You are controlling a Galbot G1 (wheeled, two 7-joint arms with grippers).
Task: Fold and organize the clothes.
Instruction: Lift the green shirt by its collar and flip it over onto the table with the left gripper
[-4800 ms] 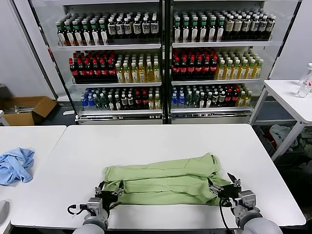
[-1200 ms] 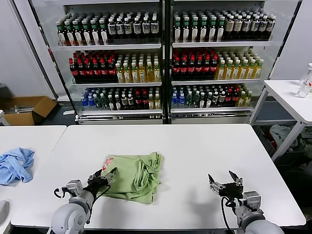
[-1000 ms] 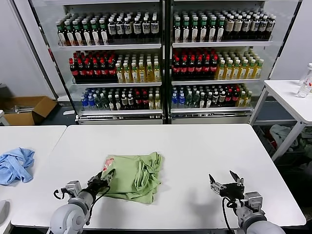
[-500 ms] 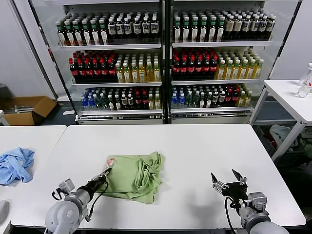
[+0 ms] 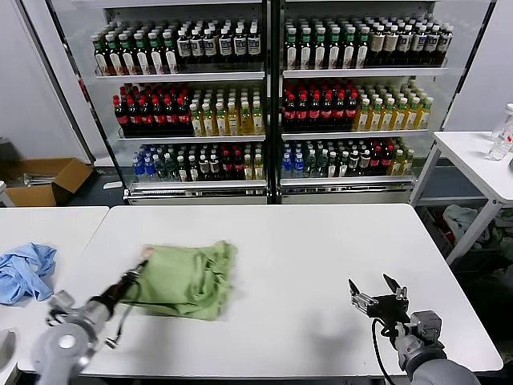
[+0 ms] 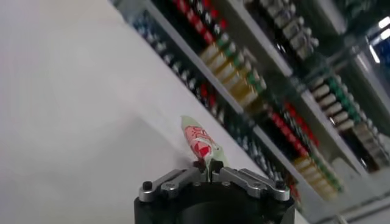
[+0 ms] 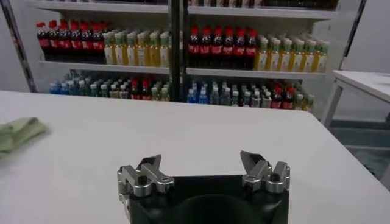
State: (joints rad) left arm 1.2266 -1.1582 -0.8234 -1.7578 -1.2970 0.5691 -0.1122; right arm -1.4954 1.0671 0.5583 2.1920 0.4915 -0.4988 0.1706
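Shirt [image 5: 186, 278]: a folded green bundle on the white counter [image 5: 321, 249], now left of centre and nearer the counter's left edge than half a second ago, when it lay closer to the middle.
Change: the whole bundle has slid leftward with the left arm; its folds look roughly intact, with the bunched side still on the right.
Left gripper [image 5: 138, 266]: at the shirt's left edge, pinched shut on a corner of fabric. The left wrist view shows its fingers closed with a strip of green cloth carrying the pink-red print [image 6: 196, 137] standing up between them.
Left arm: has drawn back toward the counter's left front corner, dragging the shirt with it.
Right gripper [image 5: 377, 296]: well above the counter's right front, fingers spread wide and holding nothing; it is well apart from the shirt and has barely moved.
Right wrist view: only a sliver of shirt shows far off at the edge, which confirms the gap.
Blue cloth [image 5: 24, 271]: crumpled on the neighbouring counter to the left, untouched.
Meaning for the task: folding looks finished, and this pull reads as the organising step, moving the bundle to one side.
Likely next: releasing the corner once the shirt sits where wanted.
Risk: dragging by one corner could pull the top layer loose and undo the fold.
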